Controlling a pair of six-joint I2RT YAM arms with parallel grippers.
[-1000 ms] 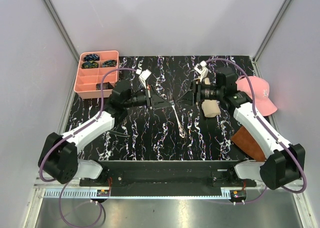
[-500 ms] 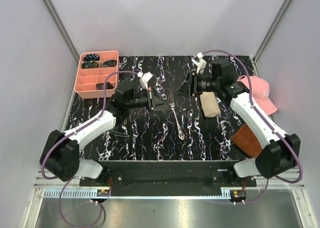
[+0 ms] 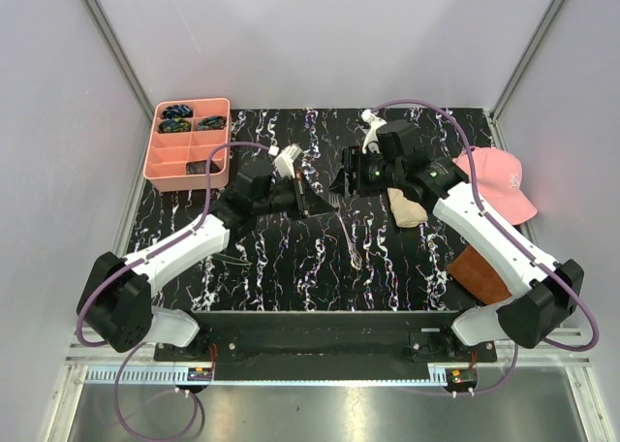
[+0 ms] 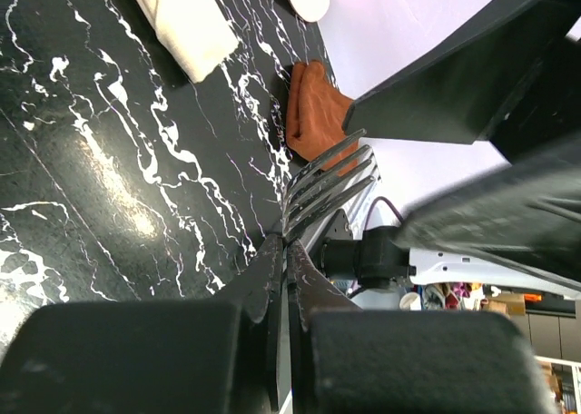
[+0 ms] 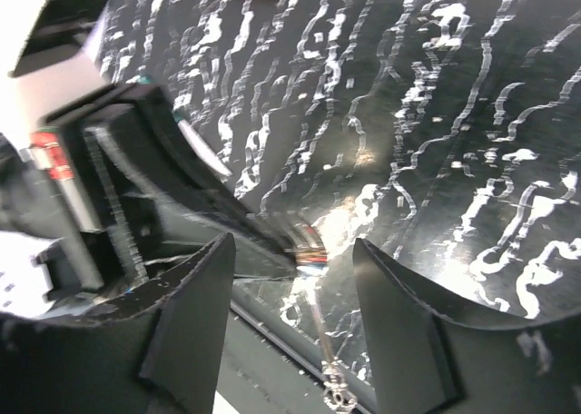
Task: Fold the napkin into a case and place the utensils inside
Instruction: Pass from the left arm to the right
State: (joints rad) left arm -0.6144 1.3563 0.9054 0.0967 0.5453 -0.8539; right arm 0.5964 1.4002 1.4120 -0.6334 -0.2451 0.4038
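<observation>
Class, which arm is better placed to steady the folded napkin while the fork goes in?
Right, probably. The right pincer is open and empty, and the folded beige cloth napkin lies beside that arm. The left pincer is shut on the silvery metal fork, so it is occupied.

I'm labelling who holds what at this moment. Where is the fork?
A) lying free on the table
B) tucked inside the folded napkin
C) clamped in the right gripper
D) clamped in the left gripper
D: in the left wrist view the tines of the fork stick out from between the shut fingers of the left gripper, while the right gripper has its jaws standing apart, not closed on it.
</observation>
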